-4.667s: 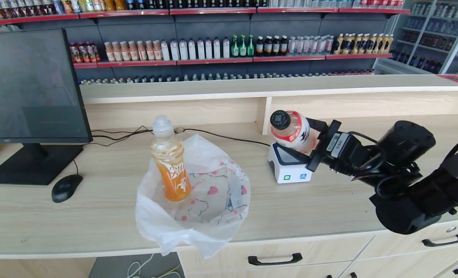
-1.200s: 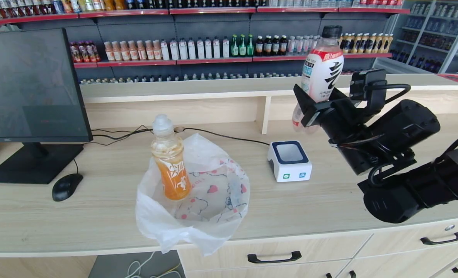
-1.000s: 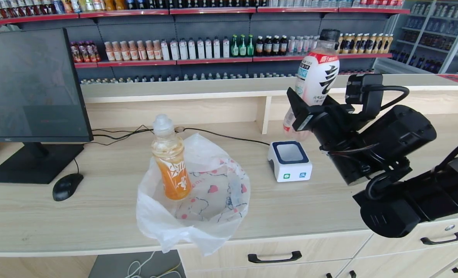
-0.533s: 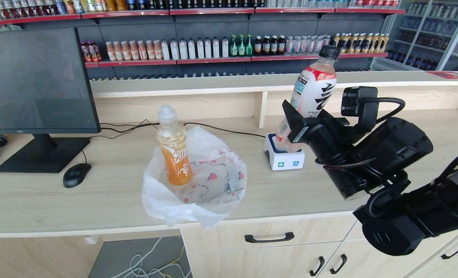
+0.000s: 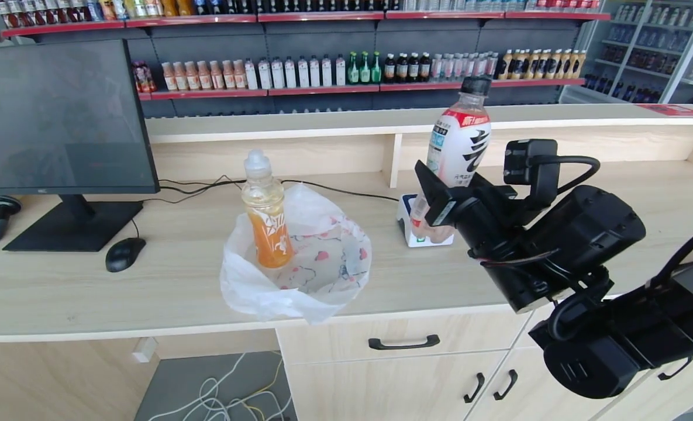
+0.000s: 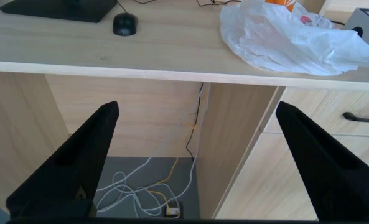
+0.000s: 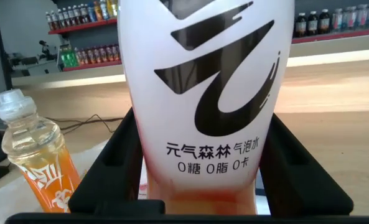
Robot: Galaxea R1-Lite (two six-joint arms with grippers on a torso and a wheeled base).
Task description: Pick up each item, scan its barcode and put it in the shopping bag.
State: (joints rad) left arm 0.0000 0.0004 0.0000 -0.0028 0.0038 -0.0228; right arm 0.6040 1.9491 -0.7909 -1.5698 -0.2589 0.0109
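Our right claw (image 5: 444, 197) grips the white bottle (image 5: 460, 140); we judge bagging next: swing toward nine o'clock, over the bag (image 5: 323, 283)

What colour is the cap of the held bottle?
The cap is black; the head view shows it best.

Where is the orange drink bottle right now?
In the head view, the orange bottle stands upright in the open shopping bag on the counter, between the mouse and the scanner.
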